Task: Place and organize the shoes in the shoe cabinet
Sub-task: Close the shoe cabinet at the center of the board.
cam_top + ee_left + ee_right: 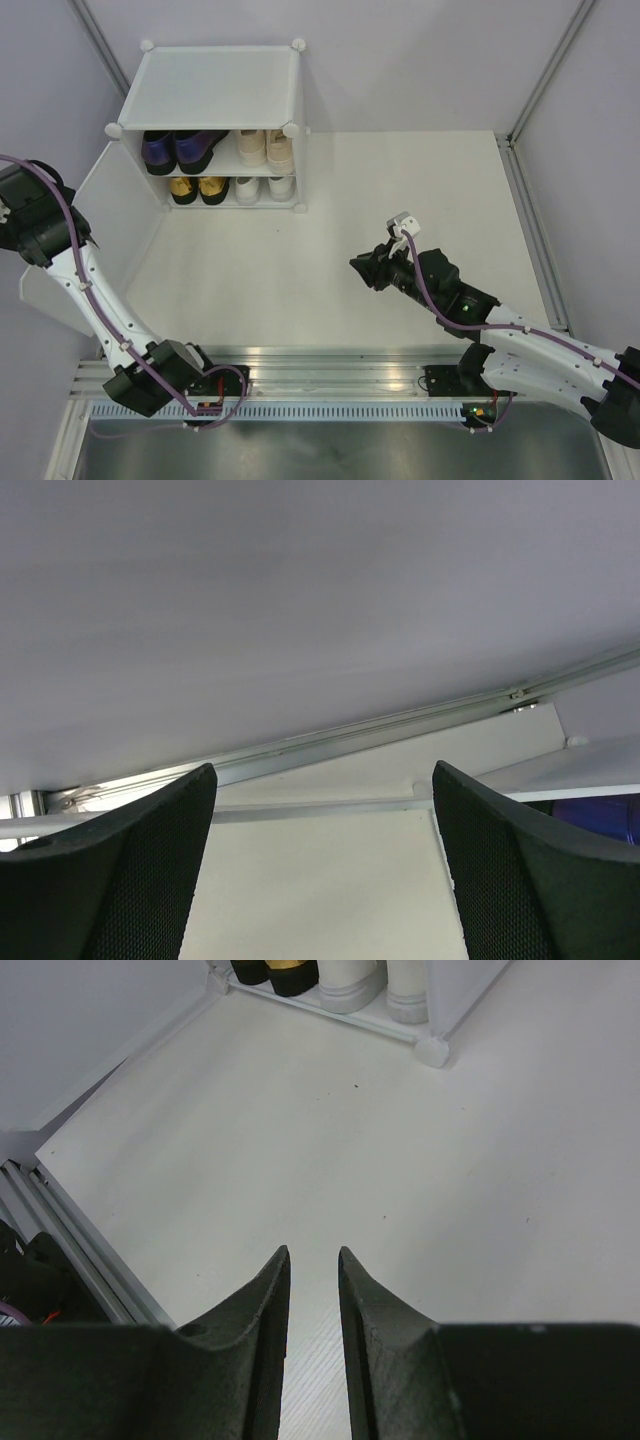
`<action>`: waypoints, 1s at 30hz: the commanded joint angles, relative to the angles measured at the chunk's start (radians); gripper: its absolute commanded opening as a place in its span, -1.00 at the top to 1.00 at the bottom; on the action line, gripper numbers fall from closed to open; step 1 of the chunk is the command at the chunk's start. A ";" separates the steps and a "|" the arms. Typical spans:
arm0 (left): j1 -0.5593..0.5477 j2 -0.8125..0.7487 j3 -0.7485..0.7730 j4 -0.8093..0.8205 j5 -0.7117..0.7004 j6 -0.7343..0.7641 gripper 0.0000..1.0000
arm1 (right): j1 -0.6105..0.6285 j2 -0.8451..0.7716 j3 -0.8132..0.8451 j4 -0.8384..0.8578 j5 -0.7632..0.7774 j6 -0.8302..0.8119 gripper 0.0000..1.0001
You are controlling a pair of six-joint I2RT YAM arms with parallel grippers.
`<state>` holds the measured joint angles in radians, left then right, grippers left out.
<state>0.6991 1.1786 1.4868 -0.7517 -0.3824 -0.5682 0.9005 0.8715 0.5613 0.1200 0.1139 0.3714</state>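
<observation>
The shoe cabinet (215,85) stands at the far left of the counter (400,190), its open front facing the arms. All four pairs are inside it. On the inner shelf (228,171), the purple loafers (180,150) sit on the left and the beige sneakers (265,148) on the right. Below them, on the cabinet floor, the gold heels (198,188) are on the left and the white sneakers (262,188) on the right. Every shoe lies with its long axis running front to back, one end at the opening. The two shoes of each pair are side by side. I cannot tell whether toes or heels face out.

The door (125,215) hangs from the cabinet's left side and is swung wide open towards the near left.

The left pincer (322,772) is raised at the far left beside the door. It is released, its fingers spread wide with nothing between them. The right pincer (360,266) hovers over bare counter, well apart from the cabinet and pointing left. Its fingers are drawn close with a narrow slot between them, grasping nothing.
</observation>
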 commanded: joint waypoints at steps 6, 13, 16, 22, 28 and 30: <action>0.022 -0.022 -0.056 0.038 0.068 -0.042 -0.83 | -0.002 -0.012 -0.006 0.035 0.012 0.017 0.39; 0.020 -0.111 -0.144 0.041 0.194 -0.048 -0.82 | -0.002 -0.011 -0.005 0.035 0.012 0.020 0.40; 0.020 -0.161 -0.189 0.069 0.344 -0.021 -0.82 | -0.002 -0.016 -0.005 0.035 0.007 0.024 0.40; -0.024 -0.228 -0.272 0.192 0.718 0.088 -0.81 | -0.002 -0.023 -0.005 0.032 0.020 0.017 0.40; -0.116 -0.231 -0.266 0.242 0.939 0.143 -0.81 | 0.000 -0.029 -0.001 0.021 0.049 0.000 0.39; -0.139 -0.237 -0.261 0.287 1.024 0.165 -0.81 | -0.002 -0.028 -0.001 0.020 0.061 -0.006 0.39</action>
<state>0.5976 0.9581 1.2179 -0.5835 0.4149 -0.4747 0.9005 0.8570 0.5613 0.1196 0.1390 0.3775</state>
